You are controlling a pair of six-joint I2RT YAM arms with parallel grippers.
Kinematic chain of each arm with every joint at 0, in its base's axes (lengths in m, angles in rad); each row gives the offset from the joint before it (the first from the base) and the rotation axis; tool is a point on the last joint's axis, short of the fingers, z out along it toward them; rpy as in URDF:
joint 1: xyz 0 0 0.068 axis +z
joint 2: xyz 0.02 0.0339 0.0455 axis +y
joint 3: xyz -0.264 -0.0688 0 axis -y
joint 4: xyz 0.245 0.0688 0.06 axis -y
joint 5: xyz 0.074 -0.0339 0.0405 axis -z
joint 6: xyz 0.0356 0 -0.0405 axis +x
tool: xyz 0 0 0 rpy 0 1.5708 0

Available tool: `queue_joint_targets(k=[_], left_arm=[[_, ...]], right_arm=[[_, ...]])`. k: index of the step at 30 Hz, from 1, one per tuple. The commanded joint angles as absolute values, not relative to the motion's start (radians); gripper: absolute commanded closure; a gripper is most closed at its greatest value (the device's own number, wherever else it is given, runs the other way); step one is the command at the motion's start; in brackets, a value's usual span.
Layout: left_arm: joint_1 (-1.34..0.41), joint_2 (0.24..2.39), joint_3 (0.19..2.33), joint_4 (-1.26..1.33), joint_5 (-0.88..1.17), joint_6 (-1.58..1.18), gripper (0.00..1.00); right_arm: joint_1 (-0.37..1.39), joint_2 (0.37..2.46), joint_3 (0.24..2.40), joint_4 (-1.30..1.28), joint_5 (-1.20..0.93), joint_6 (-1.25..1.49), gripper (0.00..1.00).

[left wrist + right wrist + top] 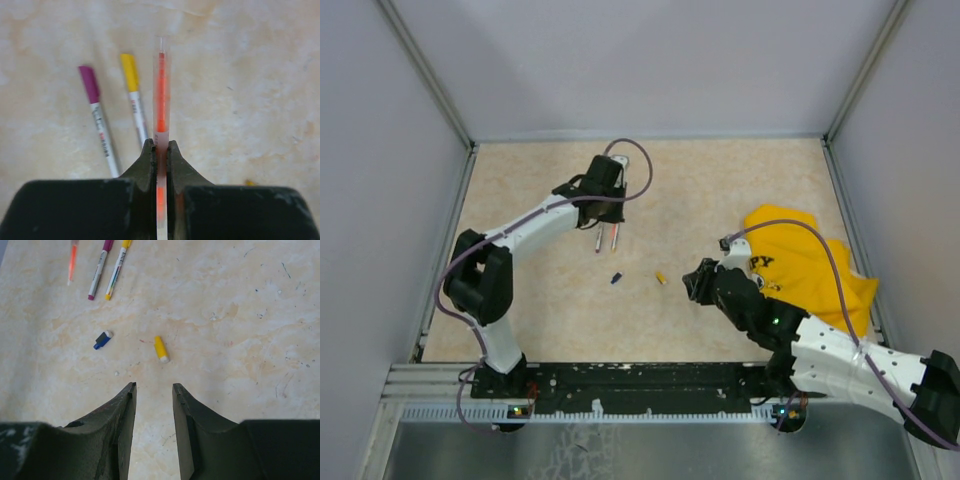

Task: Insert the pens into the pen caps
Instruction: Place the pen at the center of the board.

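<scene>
Orange pen (161,95) sits clamped between the closed left fingers (148,157). Just left of them, a yellow-capped pen (136,102) and a purple-capped pen (99,122) lie on the counter (250,100). The right fingers (127,405) stand apart, holding nothing; ahead of them lie a loose yellow cap (161,349) and a blue cap (102,340).

our left arm (535,225) is made of white shell links joined by bulky black joints (480,280), and a mauve-grey cable (648,170) runs along it. our right arm (840,360) is built the same way, white shells over black housings, with its own mauve cable (798,223) and a tiny green light (775,322). the left gripper (160,147) has matte black fingers (147,160) tapering to narrow tips. the right gripper (152,387) has dark, scuffed fingers (120,425) with flat inner faces.
</scene>
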State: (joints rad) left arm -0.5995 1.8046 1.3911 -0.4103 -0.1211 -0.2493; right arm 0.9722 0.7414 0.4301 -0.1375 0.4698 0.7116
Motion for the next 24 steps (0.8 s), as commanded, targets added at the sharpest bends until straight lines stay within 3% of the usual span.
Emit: queue_joint_targets(k=[1,15,24], left_arm=[[-0.499,1.777,1.378,-0.482,-0.131,-0.231,1.0],[-0.388,1.904,1.392,-0.525,-0.138,-0.19,1.0],[-0.376,1.972,1.419,-0.537,-0.178,-0.18,0.92]], right_arm=[[0.976,0.747,0.45,-0.132,0.502,0.719,0.65],[0.974,0.724,0.402,-0.13,0.506,0.722,0.65],[0.973,0.686,0.381,-0.133,0.506,0.718,0.65]])
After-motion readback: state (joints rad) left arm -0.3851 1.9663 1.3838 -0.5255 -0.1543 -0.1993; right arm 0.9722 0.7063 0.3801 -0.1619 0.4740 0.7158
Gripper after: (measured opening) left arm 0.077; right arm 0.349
